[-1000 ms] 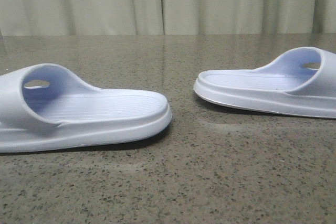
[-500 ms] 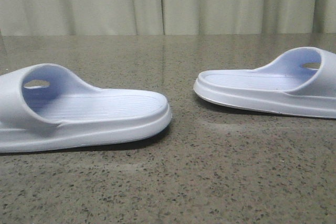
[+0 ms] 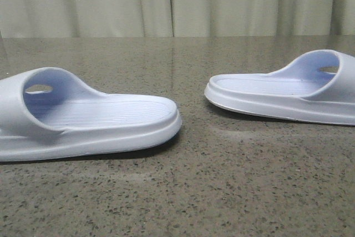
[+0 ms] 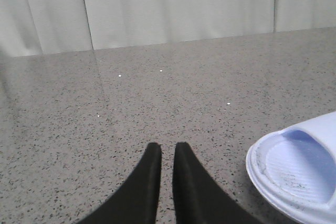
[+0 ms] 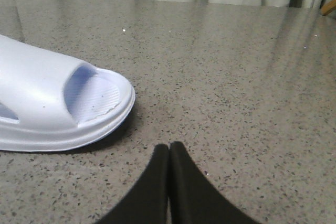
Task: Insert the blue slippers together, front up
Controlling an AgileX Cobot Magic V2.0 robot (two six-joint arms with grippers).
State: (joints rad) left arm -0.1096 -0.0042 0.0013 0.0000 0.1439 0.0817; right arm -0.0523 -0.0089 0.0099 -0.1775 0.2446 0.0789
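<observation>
Slippers lay sole-down on the speckled stone bench point(image 3: 183, 192), well apart from one another, and neither was held by anything. The left slipper point(image 3: 83, 117) sat nearer the front camera, its strap toward the left edge of that view and its open footbed running right; the right slipper point(image 3: 283, 95) sat a little further back and mirrored it, strap at the right, so the two strapless ends faced each other across a bare stretch of stone. That layout looked deliberate to me (one slipper set out for each arm), since each wrist camera caught its own slipper just off to one side. The left tool point(image 4: 167, 153) hovered over empty bench with its dark fingers nearly pressed together, only a thin slit between them, beside the rounded end of the slipper point(image 4: 296, 169). The right tool point(image 5: 168, 150) had its fingers fully pressed together, pinching nothing, near its slipper point(image 5: 52, 106). I judged the task not yet begun: both tools would need to spread before either could take a strap or sole.
</observation>
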